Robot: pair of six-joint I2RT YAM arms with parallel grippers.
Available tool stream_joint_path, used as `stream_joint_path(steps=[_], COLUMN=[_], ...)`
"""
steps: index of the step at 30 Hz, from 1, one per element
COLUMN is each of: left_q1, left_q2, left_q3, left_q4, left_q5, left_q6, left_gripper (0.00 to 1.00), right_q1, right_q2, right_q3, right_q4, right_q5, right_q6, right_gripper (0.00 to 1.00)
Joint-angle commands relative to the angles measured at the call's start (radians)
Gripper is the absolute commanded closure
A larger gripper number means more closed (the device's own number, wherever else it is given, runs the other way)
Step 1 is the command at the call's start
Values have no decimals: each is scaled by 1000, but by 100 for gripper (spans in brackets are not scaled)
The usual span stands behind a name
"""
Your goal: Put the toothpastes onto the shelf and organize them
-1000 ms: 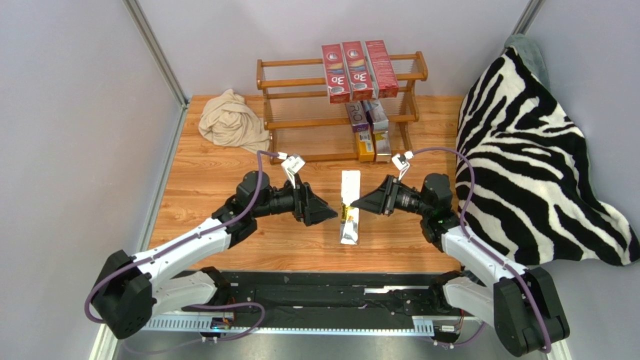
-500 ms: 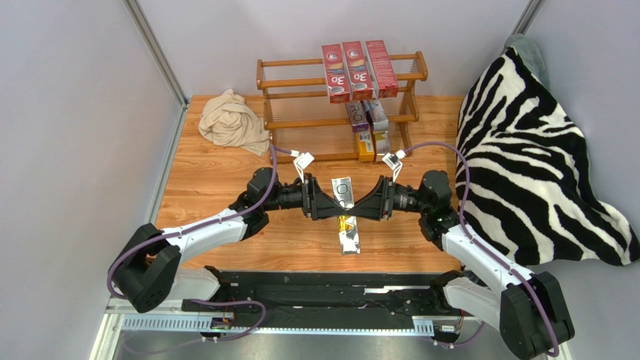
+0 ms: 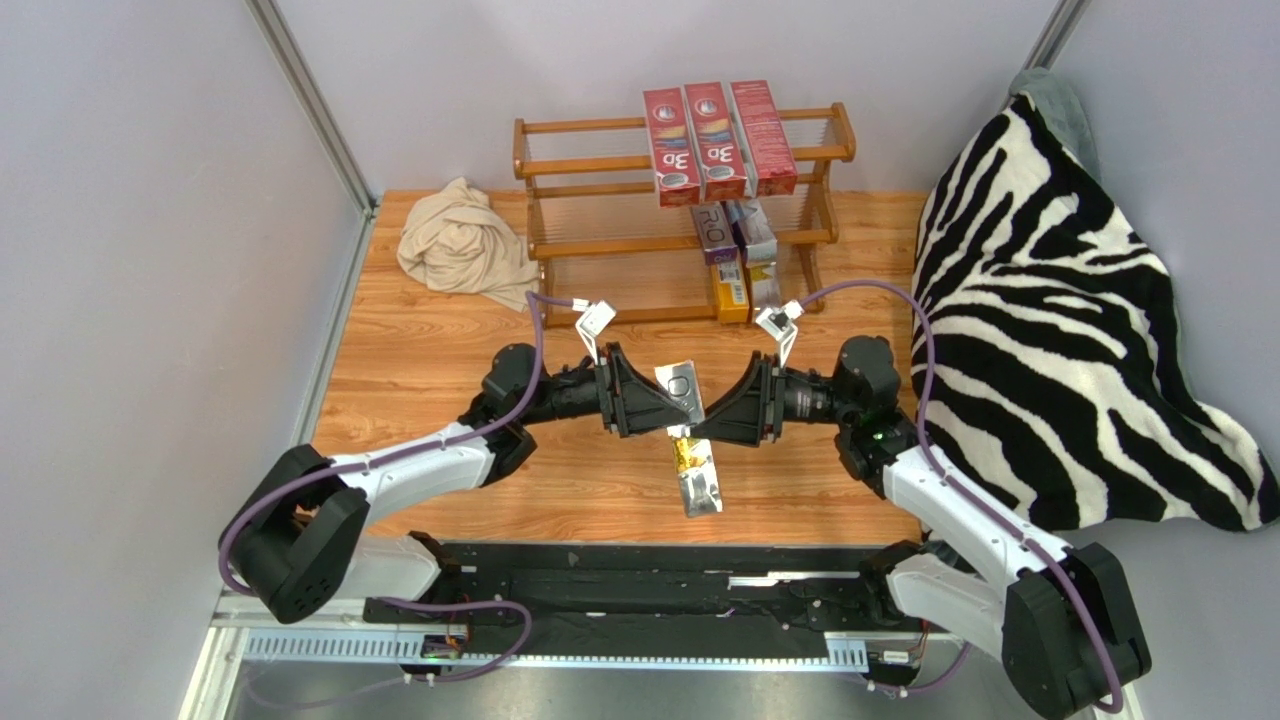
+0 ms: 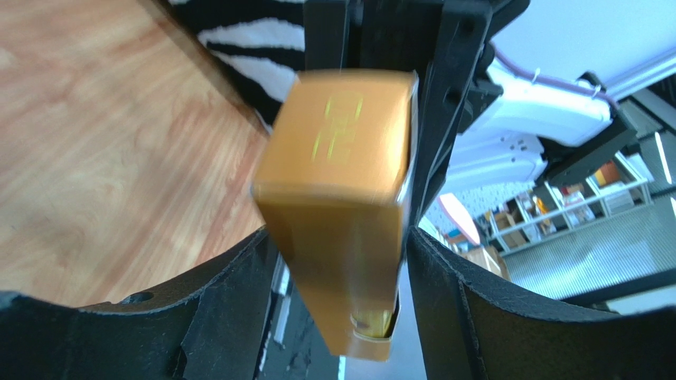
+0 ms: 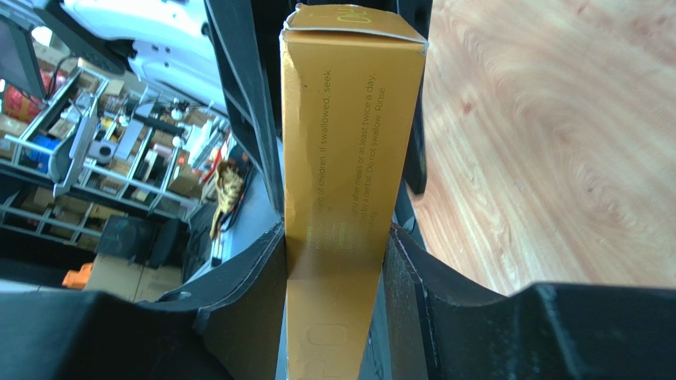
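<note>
I read "If swallowed, seek" and "Do not swallow" (small print) on the gold carton [image 5: 349, 158] at my right wrist, and "3D" on the red cartons [image 3: 709, 143].

Your left arm [image 3: 403, 468] and right arm [image 3: 944, 510] wear white shells between black joints. A purple cable [image 3: 864, 287] trails along each, with white tags [image 3: 595, 318] clipped mid-frame.

Tilted gold carton [image 3: 696, 483] clamped between left gripper [image 3: 658, 410] and right gripper [image 3: 717, 414].
</note>
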Motion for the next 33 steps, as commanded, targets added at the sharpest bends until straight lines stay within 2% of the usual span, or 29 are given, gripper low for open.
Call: stream_joint_path(steps=[1, 8, 19, 22, 23, 26, 29, 31, 33], left_q1=[23, 41, 28, 18, 18, 18, 18, 20, 20], left_q2=[-64, -165, -38, -21, -19, -21, -29, -38, -58], left_q3=[-6, -26, 33, 37, 40, 37, 39, 40, 48], left_q4=[164, 49, 103, 113, 116, 121, 118, 112, 87], left_q5=[-63, -81, 19, 25, 29, 25, 17, -1, -26], left_q6=[-29, 19, -6, -4, -4, -9, -16, -21, -20], left_gripper=[30, 31, 34, 44, 52, 66, 71, 71, 71], right_q1=[24, 26, 73, 83, 86, 89, 89, 89, 89], right_q2=[-6, -9, 35, 51, 52, 49, 36, 26, 7], right_q3=[30, 29, 63, 66, 64, 58, 52, 64, 64], right_q4=[-85, -94, -44, -33, -31, -31, -54, -157, -177], right_q5=[-41, -35, -15, -11, -9, 5, 40, 119, 152], right_q6=[-71, -82, -53, -48, -48, -49, -59, -88, -94], right_gripper=[73, 73, 73, 73, 73, 72, 67, 59, 39])
